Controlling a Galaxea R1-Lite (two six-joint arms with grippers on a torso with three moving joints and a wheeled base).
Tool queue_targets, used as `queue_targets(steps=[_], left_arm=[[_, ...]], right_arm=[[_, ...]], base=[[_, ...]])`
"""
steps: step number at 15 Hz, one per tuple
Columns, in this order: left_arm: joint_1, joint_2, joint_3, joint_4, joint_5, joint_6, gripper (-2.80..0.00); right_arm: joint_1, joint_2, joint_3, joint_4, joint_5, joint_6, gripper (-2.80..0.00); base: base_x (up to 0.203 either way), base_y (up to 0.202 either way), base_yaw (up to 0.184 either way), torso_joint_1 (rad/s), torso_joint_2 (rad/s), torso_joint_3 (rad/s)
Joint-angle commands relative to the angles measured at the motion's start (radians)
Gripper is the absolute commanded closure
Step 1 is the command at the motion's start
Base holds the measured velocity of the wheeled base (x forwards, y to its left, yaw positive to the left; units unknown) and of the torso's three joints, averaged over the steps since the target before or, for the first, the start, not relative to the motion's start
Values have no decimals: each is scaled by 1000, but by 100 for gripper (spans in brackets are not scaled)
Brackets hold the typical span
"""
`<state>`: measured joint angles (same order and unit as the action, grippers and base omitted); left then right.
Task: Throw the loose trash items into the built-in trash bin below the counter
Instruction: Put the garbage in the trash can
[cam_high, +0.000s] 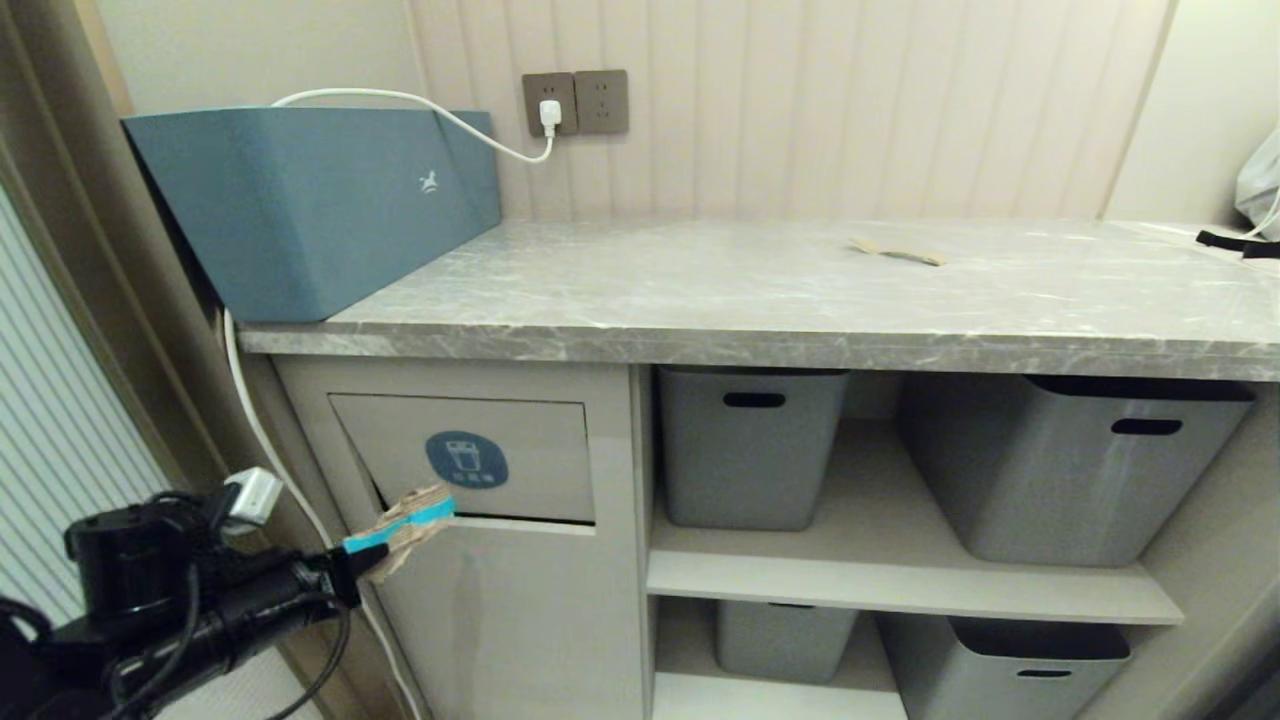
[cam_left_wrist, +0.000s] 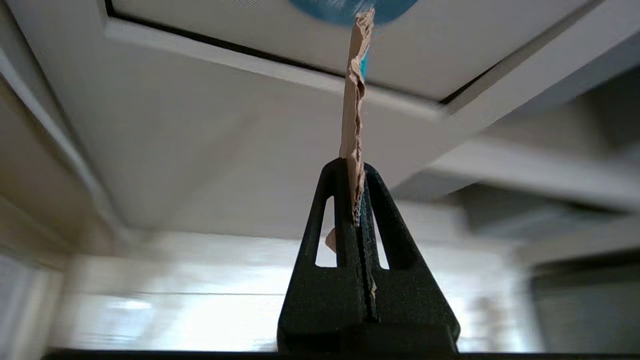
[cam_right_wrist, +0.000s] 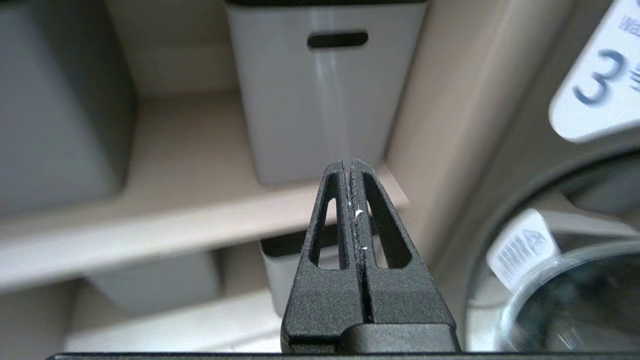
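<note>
Clamped tight on a torn brown cardboard scrap with a teal-blue printed stripe (cam_high: 405, 525), the black left gripper (cam_high: 352, 570) reaches in from the lower left of the head view, its two fingers (cam_left_wrist: 345, 220) pressed flat against the card with no gap between them. That scrap stands out past the fingertips and its far end meets the lower edge of the rectangular tilting flap (cam_high: 470, 455) of the beige built-in trash bin (cam_high: 500, 600), just under the round blue sticker with a white bin icon (cam_high: 466, 459). A dark slit shows along the flap's bottom edge. In the left wrist view the card (cam_left_wrist: 354, 115) rises edge-on from the jaws to the blue sticker (cam_left_wrist: 325, 10).

Up on the wide grey marble-look stone counter (cam_high: 700, 300), another flat brown cardboard scrap (cam_high: 897, 252) lies well to the right of the long blue-teal box with a small white horse logo (cam_high: 310, 200), whose white cable runs to a wall socket (cam_high: 575, 102).

Out of the head view, the right gripper (cam_right_wrist: 350, 167) holds nothing, its fingers (cam_right_wrist: 367, 220) closed against each other, pointing at a grey plastic tub with a slot handle (cam_right_wrist: 325, 90) on the beige shelf (cam_right_wrist: 200, 215)
</note>
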<state>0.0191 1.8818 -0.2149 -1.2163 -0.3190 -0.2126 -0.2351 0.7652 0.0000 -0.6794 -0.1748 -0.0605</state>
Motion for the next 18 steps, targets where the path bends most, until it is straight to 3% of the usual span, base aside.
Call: queue_targets(steps=[1, 3, 4, 6, 8, 11, 13, 16, 18], left_arm=[[-24, 114, -62, -10, 16, 95, 0], [-28, 192, -140, -13, 45, 89, 0], [-26, 230, -167, -27, 52, 53, 0], [-41, 322, -213, -139, 61, -134, 0], [-63, 421, -228, -265, 74, -234, 0], [-149, 475, -252, -312, 90, -399, 0], [-201, 481, -318, -313, 145, -484, 0], [-277, 488, -407, -314, 277, -655, 0], [-300, 502, -389, -314, 335, -666, 0]], right_arm=[[-2, -322, 0, 224, 3, -35, 0], [-2, -465, -1, 363, 5, -69, 0], [-2, -493, 0, 437, 8, -92, 0], [-3, -486, 2, 524, 8, -114, 0], [-3, -487, 2, 524, 8, -117, 0], [-3, -486, -1, 532, 11, -121, 0], [-3, -486, -5, 541, 17, -119, 0], [-3, -486, -5, 543, 22, -118, 0], [-3, -486, -6, 556, 25, -115, 0]], base=[[0, 0, 0, 30, 6, -6], [0, 0, 0, 0, 0, 0], [0, 0, 0, 0, 0, 0], [0, 0, 0, 0, 0, 0], [0, 0, 0, 0, 0, 0], [0, 0, 0, 0, 0, 0], [0, 0, 0, 0, 0, 0], [0, 0, 0, 0, 0, 0], [0, 0, 0, 0, 0, 0]])
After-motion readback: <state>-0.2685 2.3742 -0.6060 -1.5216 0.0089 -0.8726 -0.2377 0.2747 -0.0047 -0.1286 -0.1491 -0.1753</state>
